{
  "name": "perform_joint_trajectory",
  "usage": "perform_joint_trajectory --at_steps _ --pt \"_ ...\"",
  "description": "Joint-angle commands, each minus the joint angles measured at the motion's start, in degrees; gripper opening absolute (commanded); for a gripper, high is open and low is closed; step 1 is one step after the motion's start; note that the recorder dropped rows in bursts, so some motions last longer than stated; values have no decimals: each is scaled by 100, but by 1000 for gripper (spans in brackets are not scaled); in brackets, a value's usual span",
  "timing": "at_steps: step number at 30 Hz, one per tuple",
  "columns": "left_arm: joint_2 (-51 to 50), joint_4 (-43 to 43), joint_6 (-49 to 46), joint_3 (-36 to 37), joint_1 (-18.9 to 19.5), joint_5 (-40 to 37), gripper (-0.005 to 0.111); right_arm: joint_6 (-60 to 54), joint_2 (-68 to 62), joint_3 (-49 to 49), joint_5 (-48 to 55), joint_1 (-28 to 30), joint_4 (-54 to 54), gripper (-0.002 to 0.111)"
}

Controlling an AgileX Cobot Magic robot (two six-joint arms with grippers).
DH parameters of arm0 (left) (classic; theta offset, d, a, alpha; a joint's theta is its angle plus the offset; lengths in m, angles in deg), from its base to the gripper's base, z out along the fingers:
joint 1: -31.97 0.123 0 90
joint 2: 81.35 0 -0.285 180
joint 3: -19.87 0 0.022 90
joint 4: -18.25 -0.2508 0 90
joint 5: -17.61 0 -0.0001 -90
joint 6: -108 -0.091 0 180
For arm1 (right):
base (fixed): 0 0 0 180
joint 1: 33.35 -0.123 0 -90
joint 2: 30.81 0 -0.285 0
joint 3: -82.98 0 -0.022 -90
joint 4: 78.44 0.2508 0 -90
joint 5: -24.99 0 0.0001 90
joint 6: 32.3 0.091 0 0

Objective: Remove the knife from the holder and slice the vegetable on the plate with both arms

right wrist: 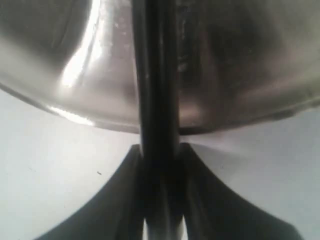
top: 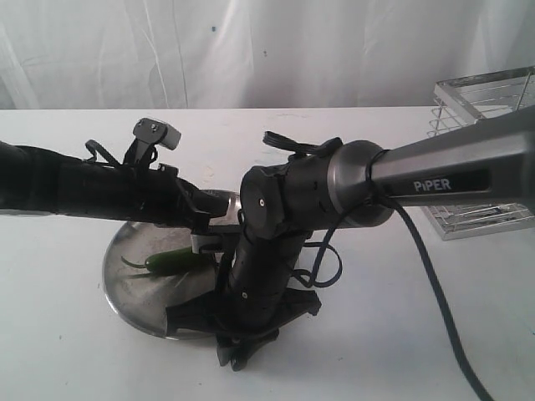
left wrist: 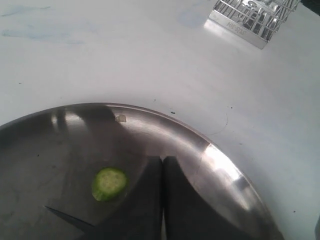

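While right pincer (right wrist: pixel 161 165) clamps knife (right wrist: pixel 157 75) over plate (right wrist: pixel 75 95), left pincer (left wrist: pixel 162 200) closed, empty.

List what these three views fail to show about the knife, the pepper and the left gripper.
- Knife: right wrist view is too close and blurred; only a dark bar between the right gripper's fingers. In the exterior view the arms hide it.
- Vegetable: its right end is hidden behind the right arm in the exterior view; whether the left gripper touches it cannot be told.
- Holder: cut off by the picture edge in the left wrist view.
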Motion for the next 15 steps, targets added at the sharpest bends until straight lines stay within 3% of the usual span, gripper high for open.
perform_joint_trajectory --at_steps 1,6,15 --pt "-281 120 -123 -24 -8 -275 0 -63 -3 1 4 -8 -2 0" --pt "-377 120 -439 -34 -8 -891 0 -73 -3 1 2 -8 -2 0" --pt "-841 102 -400 -23 -8 -440 0 -86 -3 1 -28 -8 -2 0"
